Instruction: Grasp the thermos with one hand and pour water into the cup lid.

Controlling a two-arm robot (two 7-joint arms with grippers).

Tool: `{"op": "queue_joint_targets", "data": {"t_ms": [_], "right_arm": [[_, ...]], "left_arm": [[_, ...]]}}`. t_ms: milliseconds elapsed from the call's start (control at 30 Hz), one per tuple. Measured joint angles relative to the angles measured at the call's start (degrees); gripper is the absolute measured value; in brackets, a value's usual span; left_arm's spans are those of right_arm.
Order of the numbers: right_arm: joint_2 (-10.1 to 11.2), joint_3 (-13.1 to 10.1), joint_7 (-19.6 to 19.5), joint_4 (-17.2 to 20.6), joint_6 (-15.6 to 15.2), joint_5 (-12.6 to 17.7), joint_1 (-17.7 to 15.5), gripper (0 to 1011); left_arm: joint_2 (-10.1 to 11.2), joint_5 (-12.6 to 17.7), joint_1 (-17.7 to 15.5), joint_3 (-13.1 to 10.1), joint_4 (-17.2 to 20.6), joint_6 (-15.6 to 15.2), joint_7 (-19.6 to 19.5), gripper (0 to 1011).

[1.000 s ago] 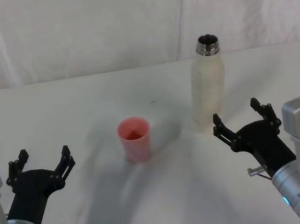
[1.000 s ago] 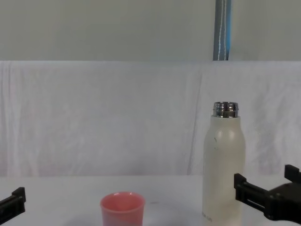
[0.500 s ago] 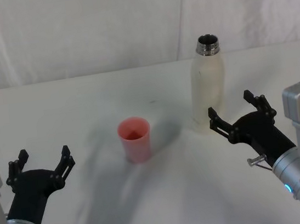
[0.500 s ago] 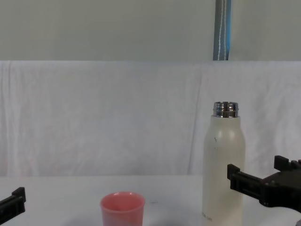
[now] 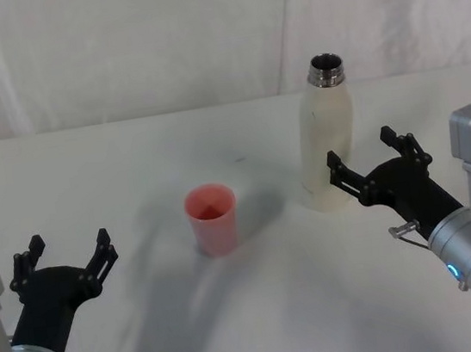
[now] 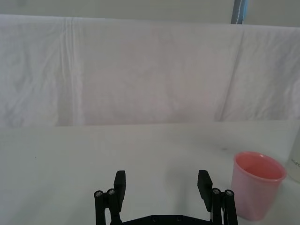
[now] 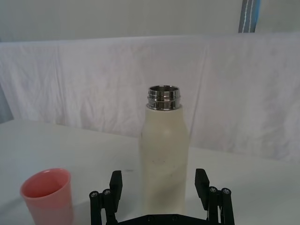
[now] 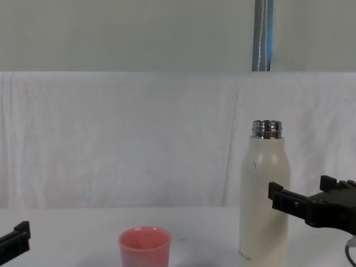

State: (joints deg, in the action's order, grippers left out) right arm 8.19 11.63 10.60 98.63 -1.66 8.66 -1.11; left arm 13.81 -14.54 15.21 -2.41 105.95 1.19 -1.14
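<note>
left gripper (image 5: 65, 254) spread, idle at the table's near left corner | pink cup (image 5: 213, 220) upright mid-table, apart from the bottle | bottle (image 5: 328, 143) upright, right of centre toward the far edge | right gripper (image 5: 373, 162) spread, just beside bottle, not touching | advice: centre both fingers around the body before closing, keep it vertical

I count one thermos (image 5: 327, 138) standing on the desk (image 5: 130, 164), and one cup lid (image 5: 213, 220). I have two grippers in sight: one left gripper (image 5: 65, 254) and one right gripper (image 5: 370, 156), each with two fingers spread apart. Behind the desk I see one white cloth backdrop (image 5: 114, 44) and one blue-grey pole (image 8: 263, 35).
</note>
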Motion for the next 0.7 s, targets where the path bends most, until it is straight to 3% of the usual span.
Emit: {"op": "queue_joint_targets", "data": {"t_ms": [700], "right_arm": [[0.7, 1.3, 1.4, -8.6, 0.6, 1.0, 7.1, 1001]], "left_arm": [[0.0, 0.0, 0.0, 0.0, 0.0, 0.0, 0.0, 1001]]}}
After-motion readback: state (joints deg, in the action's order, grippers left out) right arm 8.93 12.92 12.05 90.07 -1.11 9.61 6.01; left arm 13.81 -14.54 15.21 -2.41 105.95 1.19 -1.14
